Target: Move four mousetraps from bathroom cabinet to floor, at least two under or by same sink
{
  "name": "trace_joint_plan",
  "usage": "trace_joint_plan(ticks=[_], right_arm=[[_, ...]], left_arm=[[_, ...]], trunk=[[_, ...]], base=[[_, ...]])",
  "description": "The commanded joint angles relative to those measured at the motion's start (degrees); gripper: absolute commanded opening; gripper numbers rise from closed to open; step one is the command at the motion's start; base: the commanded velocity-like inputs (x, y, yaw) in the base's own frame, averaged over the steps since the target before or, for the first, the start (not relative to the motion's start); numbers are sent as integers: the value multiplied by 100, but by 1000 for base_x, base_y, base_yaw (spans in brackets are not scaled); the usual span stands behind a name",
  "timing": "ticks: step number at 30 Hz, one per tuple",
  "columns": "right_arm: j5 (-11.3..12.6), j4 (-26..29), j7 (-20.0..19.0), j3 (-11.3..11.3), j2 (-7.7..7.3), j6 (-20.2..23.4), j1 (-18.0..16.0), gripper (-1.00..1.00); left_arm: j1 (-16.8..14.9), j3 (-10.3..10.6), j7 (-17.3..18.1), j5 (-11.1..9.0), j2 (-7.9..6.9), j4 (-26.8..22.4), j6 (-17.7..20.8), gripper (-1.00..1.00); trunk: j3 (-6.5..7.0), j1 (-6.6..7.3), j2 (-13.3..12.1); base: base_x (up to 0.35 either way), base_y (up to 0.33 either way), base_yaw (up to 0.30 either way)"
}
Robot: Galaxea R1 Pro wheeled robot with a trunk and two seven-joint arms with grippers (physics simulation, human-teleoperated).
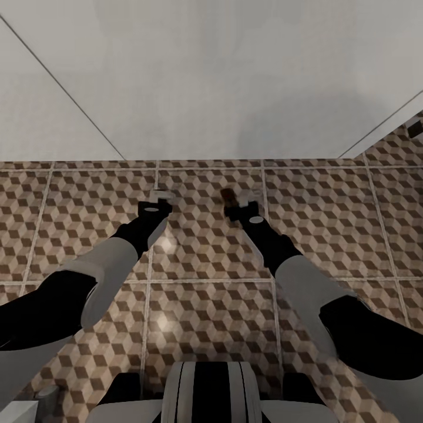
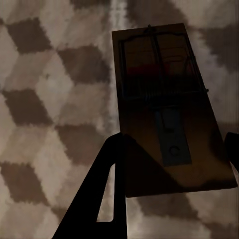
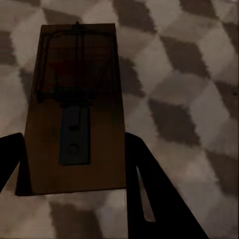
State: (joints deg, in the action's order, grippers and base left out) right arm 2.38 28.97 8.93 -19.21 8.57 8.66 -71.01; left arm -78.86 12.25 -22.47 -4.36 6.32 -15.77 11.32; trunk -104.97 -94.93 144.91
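Both arms reach down over the bathroom floor (image 1: 205, 276), tiled in a brown and beige cube pattern. In the left wrist view a flat dark-brown mousetrap (image 2: 159, 99) with thin grey metal parts lies between the fingers of my left gripper (image 2: 174, 144), which is shut on its sides. My right gripper (image 3: 74, 139) is shut on a second mousetrap (image 3: 79, 74) in the same way. In the head view the left gripper (image 1: 158, 197) and right gripper (image 1: 230, 201) hang just above the tiles. The right one's mousetrap (image 1: 225, 194) pokes out ahead of it. The white front ahead looks like the cabinet or sink unit.
A plain white surface (image 1: 211, 76) rises directly beyond the tiles ahead of both grippers. A small dark object (image 1: 416, 128) sits at the far right. My own base (image 1: 208, 390) fills the near edge, with a white object (image 1: 35, 405) at the lower left.
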Motion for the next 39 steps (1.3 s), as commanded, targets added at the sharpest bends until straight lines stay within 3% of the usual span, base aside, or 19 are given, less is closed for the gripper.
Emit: trace_joint_plan(ticks=[1, 10, 29, 39], right_arm=[[43, 4, 60, -43, -8, 118, -61, -100], [43, -20, 64, -39, -13, 364, -293, -100], [66, -102, 34, -48, -28, 242, -326, -100], [69, -101, 30, -48, -47, 193, -326, -100]], left_arm=[[-1, 49, -38, -39, -2, -11, 37, -100], [1, 57, -38, -39, 7, -13, 7, -100], [-6, 74, -47, -39, -8, 5, -745, -100], [-7, 84, -39, -30, -23, -2, -839, -100]], trunk=[[-3, 1, 1], [-3, 1, 1], [-3, 1, 1], [-3, 1, 1]], base=[[0, 0, 0], [0, 0, 0], [0, 0, 0], [0, 0, 0]])
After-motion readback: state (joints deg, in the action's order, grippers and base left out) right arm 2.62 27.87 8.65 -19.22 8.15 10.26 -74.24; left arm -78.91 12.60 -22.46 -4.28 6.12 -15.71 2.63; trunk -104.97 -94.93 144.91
